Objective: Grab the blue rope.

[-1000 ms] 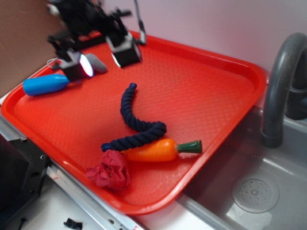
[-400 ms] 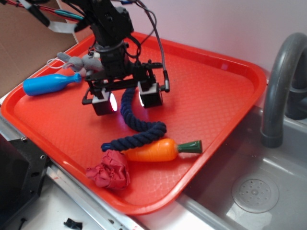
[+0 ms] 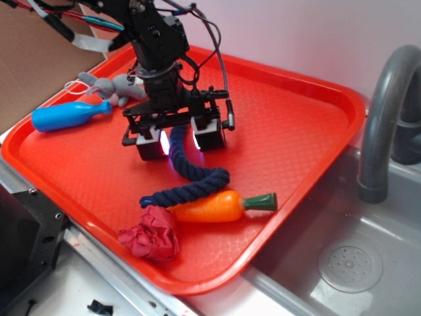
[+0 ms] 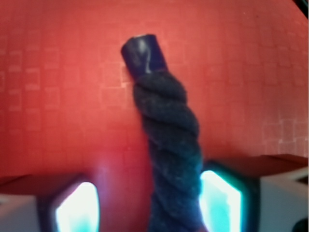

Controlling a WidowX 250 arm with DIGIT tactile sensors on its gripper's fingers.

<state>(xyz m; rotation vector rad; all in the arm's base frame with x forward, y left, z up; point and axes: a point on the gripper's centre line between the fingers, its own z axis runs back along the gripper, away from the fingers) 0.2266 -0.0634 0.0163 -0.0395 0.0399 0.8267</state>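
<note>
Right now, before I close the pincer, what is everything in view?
tray: one, red, on the counter beside the sink
rope: one, navy, curved on the tray, upper end between the pincer's fingers
carrot: one, orange with green top, on the tray touching the rope
cloth: one, red, crumpled at the tray's near edge
bottle: one, light blue, lying at the tray's left side
plush toy: one, grey, behind the bottle
faucet: one, grey, right
sink: one, grey, lower right
pincer: one, black, open astride the rope
</note>
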